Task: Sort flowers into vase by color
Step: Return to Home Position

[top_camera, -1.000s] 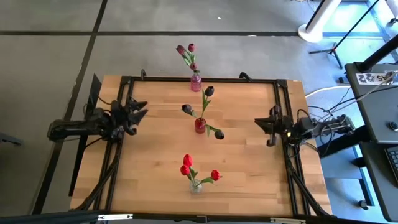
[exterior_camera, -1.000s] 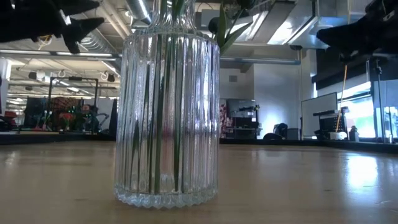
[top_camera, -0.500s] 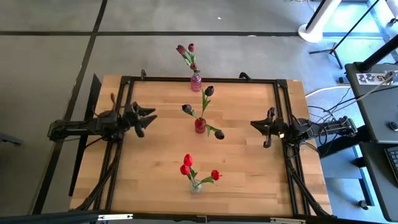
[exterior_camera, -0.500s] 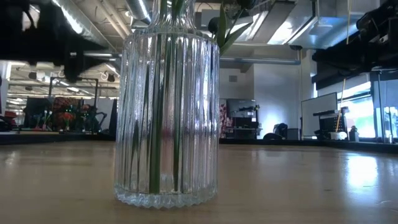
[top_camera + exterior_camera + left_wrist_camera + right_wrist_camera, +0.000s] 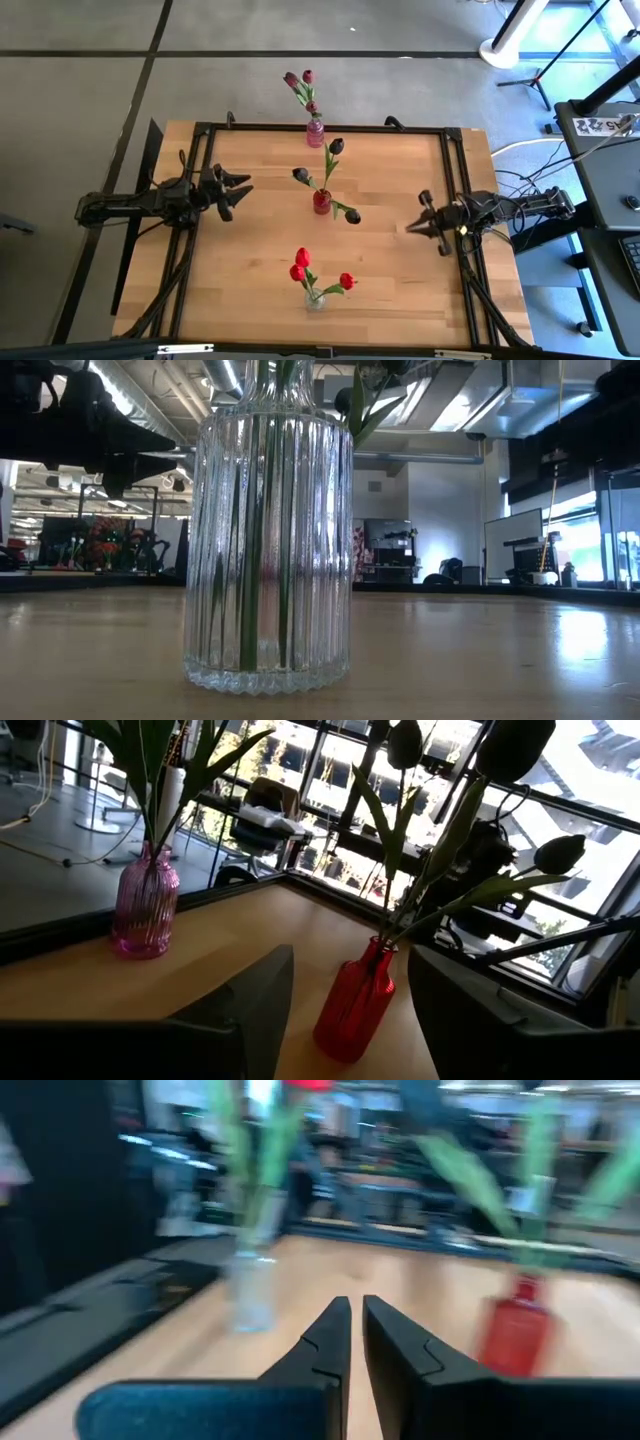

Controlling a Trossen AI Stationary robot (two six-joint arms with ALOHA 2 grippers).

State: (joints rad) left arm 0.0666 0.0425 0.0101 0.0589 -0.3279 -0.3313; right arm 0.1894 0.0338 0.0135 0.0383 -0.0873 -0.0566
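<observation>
Three vases stand in a line down the table's middle. The pink vase (image 5: pixel 315 131) at the far edge holds magenta and maroon tulips. The red vase (image 5: pixel 321 202) in the centre holds dark tulips (image 5: pixel 337 146). The clear ribbed vase (image 5: pixel 315 299) near the front holds red tulips (image 5: pixel 302 258); their stems stand inside it (image 5: pixel 268 540). My left gripper (image 5: pixel 240 190) is open at the table's left, pointing at the red vase (image 5: pixel 355 1005) and well short of it. My right gripper (image 5: pixel 412 225) is shut at the table's right and holds nothing.
A black frame (image 5: pixel 320 127) runs around the wooden tabletop. Bare wood lies between each gripper and the vases. The pink vase (image 5: pixel 145 910) stands beyond the left gripper's reach line. Desks and stands lie off the table's right side (image 5: pixel 600 130).
My left gripper has moved in from the table's left edge toward the red vase. My right gripper has swung toward the near edge and turned, so it now points between the clear vase and the red vase. The vases and flowers have stayed put.
</observation>
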